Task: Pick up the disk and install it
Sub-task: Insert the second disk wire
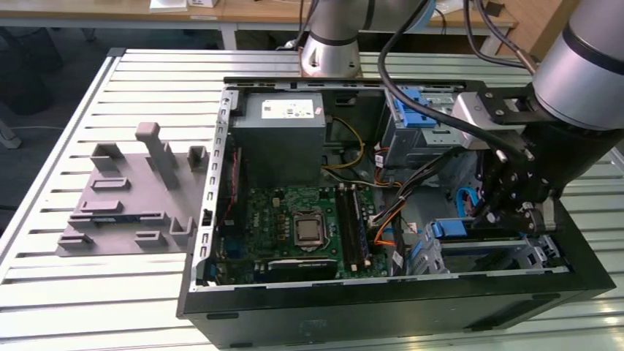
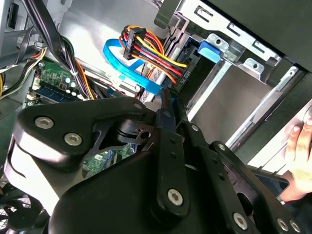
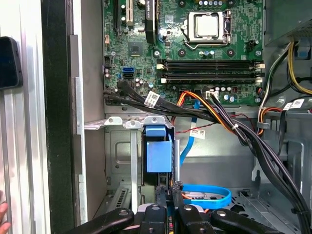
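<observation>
Gripper [image 1: 514,212] is lowered into the open computer case [image 1: 292,311] at the exterior view's right; in the first wrist view its fingers [image 3: 161,192] are nearly closed on the edge of the disk [image 3: 159,155], which stands on edge in the metal drive bay [image 3: 119,161]. From left to right in the exterior view: grey plastic fixture [image 1: 131,197], motherboard [image 1: 292,223], drive bay.

This looks like a robotics lab or an electronics workshop. An open computer case [image 1: 390,219] with its green motherboard [image 1: 292,227] lies on a slatted metal worktop [image 1: 98,292], beside a grey fixture plate [image 1: 127,205], and wooden desks [image 1: 244,11] stand behind it.
</observation>
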Robot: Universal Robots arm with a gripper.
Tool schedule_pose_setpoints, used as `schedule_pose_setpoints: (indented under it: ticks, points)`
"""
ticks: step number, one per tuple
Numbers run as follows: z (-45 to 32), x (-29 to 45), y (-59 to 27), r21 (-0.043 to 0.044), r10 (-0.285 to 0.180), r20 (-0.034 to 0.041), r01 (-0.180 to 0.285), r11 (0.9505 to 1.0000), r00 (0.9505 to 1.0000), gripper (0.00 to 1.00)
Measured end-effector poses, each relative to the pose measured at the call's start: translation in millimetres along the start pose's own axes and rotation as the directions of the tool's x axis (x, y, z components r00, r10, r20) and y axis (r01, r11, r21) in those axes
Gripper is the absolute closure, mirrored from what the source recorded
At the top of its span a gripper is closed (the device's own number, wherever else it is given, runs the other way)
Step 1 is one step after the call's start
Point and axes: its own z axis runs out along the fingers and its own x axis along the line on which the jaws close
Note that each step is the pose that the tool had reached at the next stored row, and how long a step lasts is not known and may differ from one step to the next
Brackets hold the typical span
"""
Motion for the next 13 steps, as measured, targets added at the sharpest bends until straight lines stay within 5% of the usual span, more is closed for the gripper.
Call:
schedule_pose_setpoints:
  ticks: [13]
  points:
    - [4.0,0.4,0.1,0.0,0.0,-0.0007,0.0,1.0,1.0,0.84]
